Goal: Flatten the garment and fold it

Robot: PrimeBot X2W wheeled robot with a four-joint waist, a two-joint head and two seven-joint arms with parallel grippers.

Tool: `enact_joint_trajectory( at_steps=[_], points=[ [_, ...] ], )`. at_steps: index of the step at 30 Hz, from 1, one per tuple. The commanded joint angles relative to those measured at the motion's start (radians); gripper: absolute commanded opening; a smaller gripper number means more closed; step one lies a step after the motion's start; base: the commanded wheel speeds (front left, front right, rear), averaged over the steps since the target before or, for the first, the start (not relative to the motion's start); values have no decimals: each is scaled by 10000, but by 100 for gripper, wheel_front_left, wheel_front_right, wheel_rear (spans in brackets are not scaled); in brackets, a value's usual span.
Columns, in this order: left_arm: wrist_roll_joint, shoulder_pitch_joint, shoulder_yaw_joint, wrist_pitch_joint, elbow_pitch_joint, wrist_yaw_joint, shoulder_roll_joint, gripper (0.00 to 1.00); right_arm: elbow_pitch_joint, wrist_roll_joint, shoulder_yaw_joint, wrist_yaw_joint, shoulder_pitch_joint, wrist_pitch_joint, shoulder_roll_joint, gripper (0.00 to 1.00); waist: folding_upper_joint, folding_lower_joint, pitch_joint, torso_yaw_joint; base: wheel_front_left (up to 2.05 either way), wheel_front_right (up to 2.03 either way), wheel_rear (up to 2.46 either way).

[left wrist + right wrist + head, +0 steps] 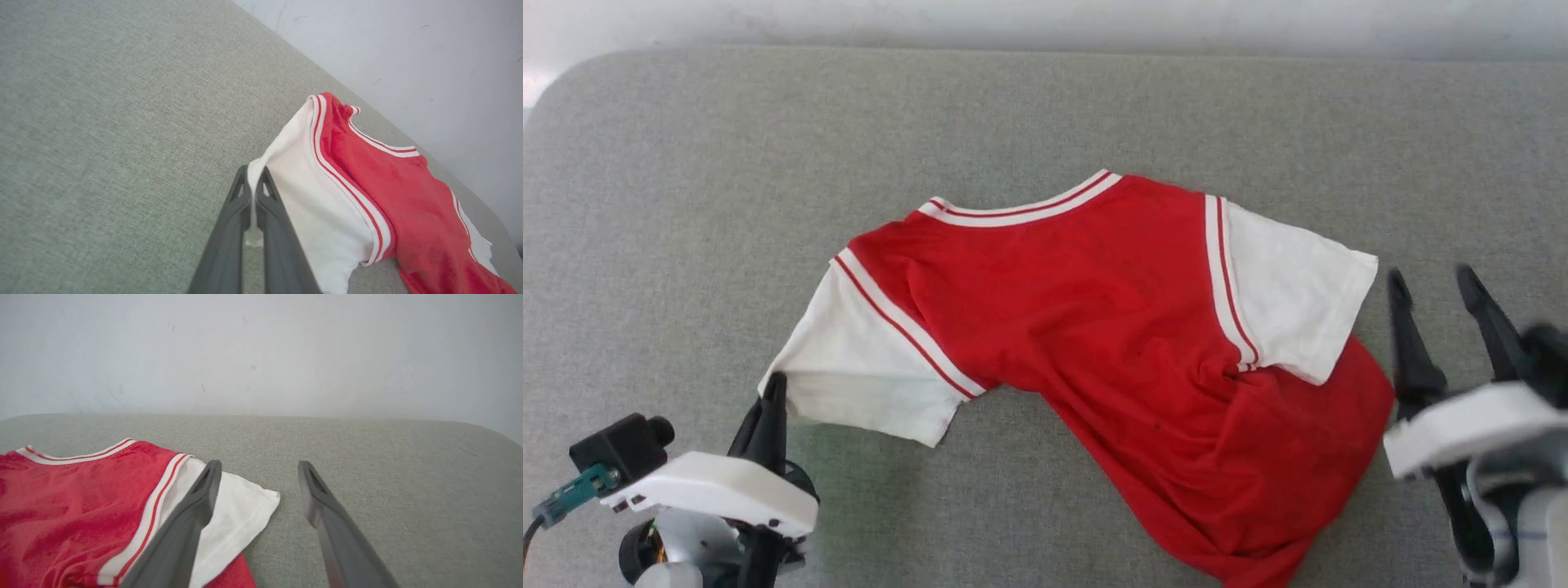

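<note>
While my left hand (770, 392) pinches the near sleeve's hem corner, my right hand (1441, 294) hangs spread just beside the other sleeve's edge; the garment (1094, 310) lies rumpled on the bench (686, 163), open grey surface beyond its collar.

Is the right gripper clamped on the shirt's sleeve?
No, the right gripper stands wide open, its two fingers spread far apart and pinching no part of the garment.
</note>
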Motion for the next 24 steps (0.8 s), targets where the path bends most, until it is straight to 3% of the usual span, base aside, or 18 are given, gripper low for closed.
enact_joint_trajectory(
  at_steps=[1, 11, 18, 22, 23, 24],
  points=[
    [110, -227, -70, -20, -93, -61, -34, 0, -94, -84, 159, -7, -527, 602, -151, 100, 0, 0, 215, 24, 0, 0, 0],
    [204, -1076, -698, 110, -104, -316, -293, 0, 628, 735, 435, -7, -2564, 6305, -1400, 100, 0, 0, 1101, 395, 0, 0, 0],
    [160, -1562, -1024, 138, 245, -548, -502, 0, 1133, 1390, 346, -7, -2977, 7809, -1420, 100, 0, 0, 1576, 741, 0, 0, 0],
    [141, -1747, -1109, 149, 416, -632, -541, 0, 1407, 1710, 861, -7, -3103, 8650, -1636, 100, 0, 0, 1721, 852, 0, 0, 0],
    [132, -1773, -1114, 148, 455, -647, -541, 0, 1418, 1799, 1035, -7, -3148, 8880, -1729, 45, 0, 0, 1733, 857, 0, 0, 0],
    [123, -1796, -1114, 147, 490, -658, -538, 0, 1393, 1831, 1158, -7, -3228, 9039, -1828, 18, 0, 0, 1744, 854, 0, 0, 0]
  ],
)
